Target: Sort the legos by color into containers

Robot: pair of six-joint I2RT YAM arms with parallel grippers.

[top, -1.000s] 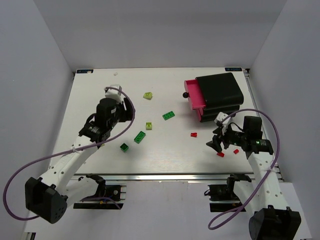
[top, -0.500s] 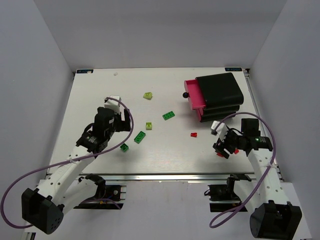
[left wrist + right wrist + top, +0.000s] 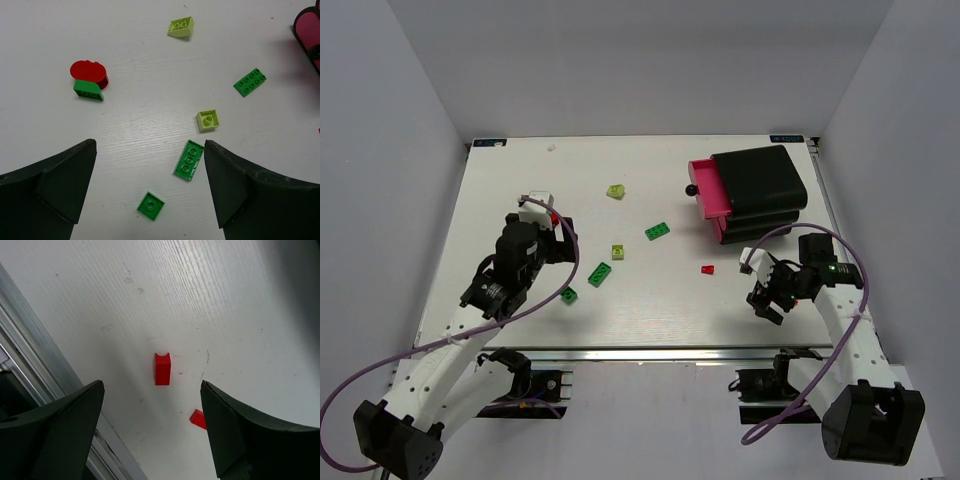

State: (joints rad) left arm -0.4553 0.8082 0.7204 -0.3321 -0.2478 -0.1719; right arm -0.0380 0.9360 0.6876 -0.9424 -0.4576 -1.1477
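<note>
Both sets of jaws are spread wide and gripping nothing. The left jaws hang over the bench (image 3: 580, 160) with a small green square brick (image 3: 150, 205) lying well below them, a longer green brick (image 3: 189, 160) close by it, and a lime brick (image 3: 207, 120) just ahead. The right jaws hover above a little red brick (image 3: 162, 368) without touching it. The black drawers (image 3: 765, 190), one pulled out, sit just beyond the right jaws.
</note>
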